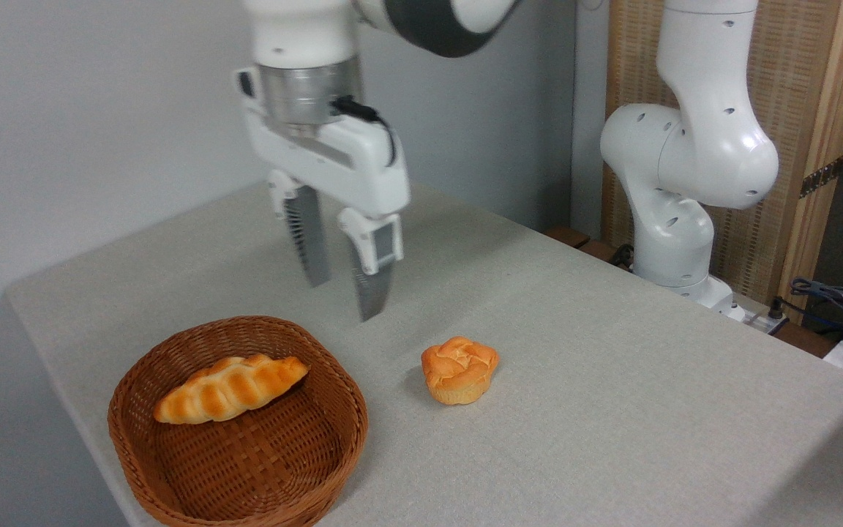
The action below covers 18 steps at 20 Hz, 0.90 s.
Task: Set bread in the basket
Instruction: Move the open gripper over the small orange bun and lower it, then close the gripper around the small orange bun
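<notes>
The gripper [343, 300] hangs in the air above the table [612, 380], fingers pointing down, its jaws parted with a clear gap between them and nothing in it. It touches nothing; the picture blurs it slightly. The bread [459, 369] sits on the cloth below and to the right of the fingertips, apart from them, resting on its paler base with the knotted top facing up. It is roundish, so no long axis can be told. The basket [173, 468] stands to the left of the bun, near it but not touching, and a long braided loaf [230, 388] lies inside, slanting from lower left up to the right.
</notes>
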{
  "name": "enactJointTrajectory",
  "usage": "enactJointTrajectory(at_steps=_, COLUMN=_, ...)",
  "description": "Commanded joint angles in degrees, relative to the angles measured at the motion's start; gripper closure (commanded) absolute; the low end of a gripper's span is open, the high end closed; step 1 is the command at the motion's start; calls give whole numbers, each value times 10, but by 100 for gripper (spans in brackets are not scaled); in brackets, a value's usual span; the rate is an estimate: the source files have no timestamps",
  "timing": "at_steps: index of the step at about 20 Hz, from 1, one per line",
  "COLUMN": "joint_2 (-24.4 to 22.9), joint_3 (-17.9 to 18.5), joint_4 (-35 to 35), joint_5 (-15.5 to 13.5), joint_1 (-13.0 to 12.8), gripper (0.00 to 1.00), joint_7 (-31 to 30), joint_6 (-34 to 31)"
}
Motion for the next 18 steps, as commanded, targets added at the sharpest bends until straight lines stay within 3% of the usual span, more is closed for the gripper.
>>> enactJointTrajectory(at_steps=1, joint_2=-90, joint_3=10, joint_4=-119, joint_5=-3, joint_1=-3, gripper=0, joint_7=108, joint_6=29)
enactJointTrajectory(at_steps=4, joint_2=-93, joint_3=16, joint_4=-147, joint_5=-3, joint_1=-3, gripper=0, joint_7=179, joint_6=23)
enactJointTrajectory(at_steps=8, joint_2=-89, joint_3=21, joint_4=-178, joint_5=-1, joint_1=-3, gripper=0, joint_7=198, joint_6=30)
enactJointTrajectory(at_steps=12, joint_2=-82, joint_3=36, joint_4=-194, joint_5=69, joint_1=-3, gripper=0, joint_7=200, joint_6=32)
enactJointTrajectory(at_steps=18, joint_2=-73, joint_3=37, joint_4=-219, joint_5=77, joint_1=-5, gripper=0, joint_7=202, joint_6=70)
